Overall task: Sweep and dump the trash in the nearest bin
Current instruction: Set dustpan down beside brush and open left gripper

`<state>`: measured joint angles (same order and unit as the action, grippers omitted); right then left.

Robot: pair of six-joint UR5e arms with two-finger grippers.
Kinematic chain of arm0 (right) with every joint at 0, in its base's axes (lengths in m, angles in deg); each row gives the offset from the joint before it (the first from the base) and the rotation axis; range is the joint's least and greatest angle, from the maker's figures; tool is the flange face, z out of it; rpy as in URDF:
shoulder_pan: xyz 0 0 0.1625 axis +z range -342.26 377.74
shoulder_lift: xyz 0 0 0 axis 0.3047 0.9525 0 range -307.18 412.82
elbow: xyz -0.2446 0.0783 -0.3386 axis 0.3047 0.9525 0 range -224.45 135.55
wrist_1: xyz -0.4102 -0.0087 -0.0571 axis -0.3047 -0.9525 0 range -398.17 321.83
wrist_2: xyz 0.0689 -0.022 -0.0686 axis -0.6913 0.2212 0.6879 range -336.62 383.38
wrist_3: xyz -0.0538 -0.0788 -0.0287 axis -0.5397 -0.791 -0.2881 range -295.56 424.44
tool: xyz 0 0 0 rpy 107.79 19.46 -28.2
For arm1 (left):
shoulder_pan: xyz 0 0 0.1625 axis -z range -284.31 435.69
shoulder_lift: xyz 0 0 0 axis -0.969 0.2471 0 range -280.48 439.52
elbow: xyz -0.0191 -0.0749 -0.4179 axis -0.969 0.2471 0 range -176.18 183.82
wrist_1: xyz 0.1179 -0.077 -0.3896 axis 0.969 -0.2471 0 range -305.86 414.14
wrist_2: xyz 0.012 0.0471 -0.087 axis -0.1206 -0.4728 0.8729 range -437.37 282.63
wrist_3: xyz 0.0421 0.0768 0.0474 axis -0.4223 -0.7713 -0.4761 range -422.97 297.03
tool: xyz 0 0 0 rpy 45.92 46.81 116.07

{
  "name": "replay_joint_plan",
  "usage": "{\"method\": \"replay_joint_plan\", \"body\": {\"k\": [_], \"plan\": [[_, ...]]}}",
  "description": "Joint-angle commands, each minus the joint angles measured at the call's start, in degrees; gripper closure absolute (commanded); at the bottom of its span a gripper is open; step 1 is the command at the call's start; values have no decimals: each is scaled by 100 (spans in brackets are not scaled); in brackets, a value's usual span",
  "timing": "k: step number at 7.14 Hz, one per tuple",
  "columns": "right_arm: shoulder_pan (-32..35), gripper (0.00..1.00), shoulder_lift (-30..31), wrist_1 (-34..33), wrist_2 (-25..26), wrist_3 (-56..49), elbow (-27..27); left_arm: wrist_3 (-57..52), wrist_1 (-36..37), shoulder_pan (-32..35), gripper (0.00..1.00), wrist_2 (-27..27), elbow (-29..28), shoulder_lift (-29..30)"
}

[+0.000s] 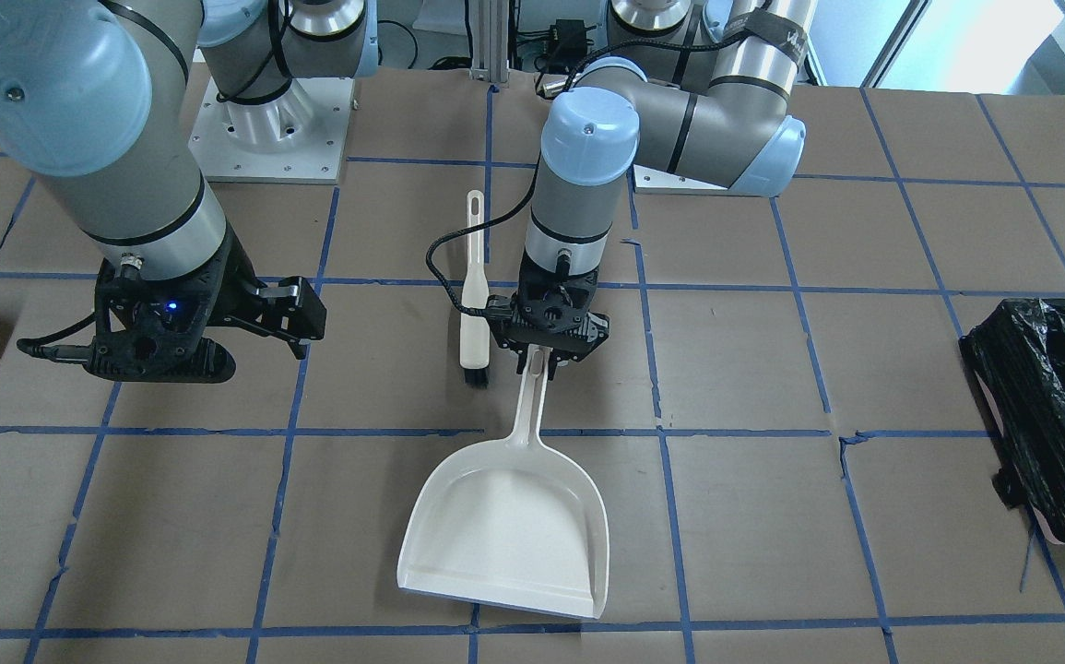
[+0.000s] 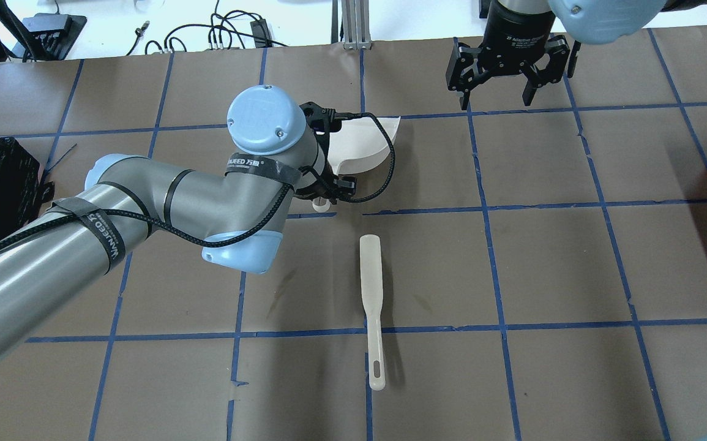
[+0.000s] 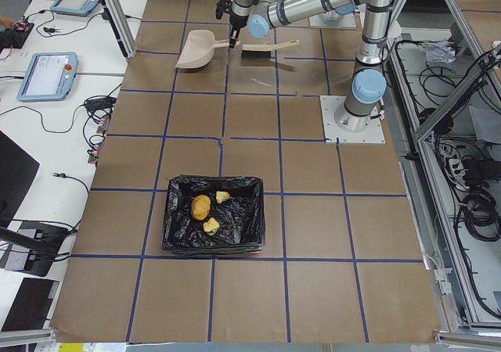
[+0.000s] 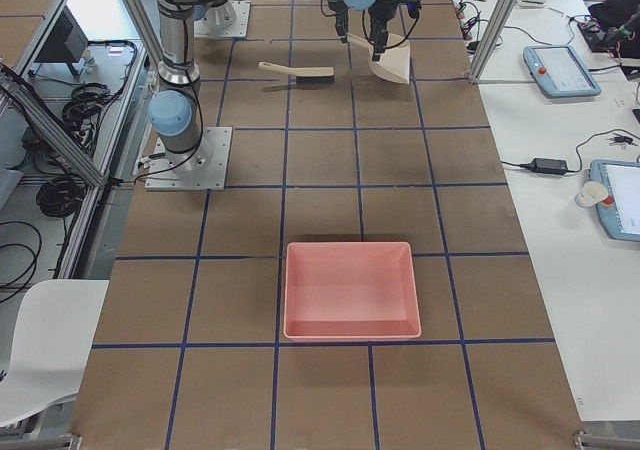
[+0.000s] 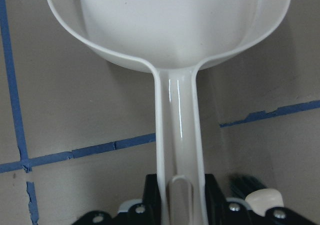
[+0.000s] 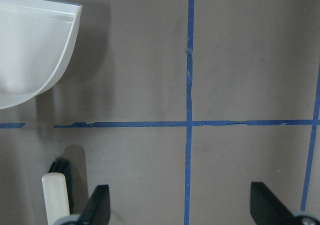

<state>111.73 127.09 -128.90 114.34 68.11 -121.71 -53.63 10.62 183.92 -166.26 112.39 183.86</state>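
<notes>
The white dustpan (image 1: 514,516) is tilted, its handle raised off the table, its pan empty. My left gripper (image 1: 543,361) is shut on the dustpan's handle (image 5: 177,135), which runs between the fingers in the left wrist view. The white brush (image 1: 474,295) lies on the table beside that handle. The trash (image 3: 201,206), an orange-brown lump and two smaller chunks, lies inside the black-lined bin (image 3: 176,219) at the table's left end. The bin also shows in the front-facing view (image 1: 1039,387). My right gripper (image 2: 498,98) is open and empty, hovering to the right of the dustpan.
A pink tray (image 4: 350,325) sits at the table's right end, empty. Blue tape lines grid the brown table. The brush's bristle end (image 6: 62,167) and the dustpan's corner (image 6: 30,50) show in the right wrist view.
</notes>
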Motion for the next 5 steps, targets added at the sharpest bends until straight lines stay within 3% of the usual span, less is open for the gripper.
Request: {"method": "replay_joint_plan", "body": {"k": [1, 5], "plan": [[-99, 0, 8, -50, 10, -33, -35, 451, 98, 259, 96, -6, -29, 131], [-320, 0, 114, -32, 36, -385, -44, 839, 396, 602, 94, -76, -143, 482]]}}
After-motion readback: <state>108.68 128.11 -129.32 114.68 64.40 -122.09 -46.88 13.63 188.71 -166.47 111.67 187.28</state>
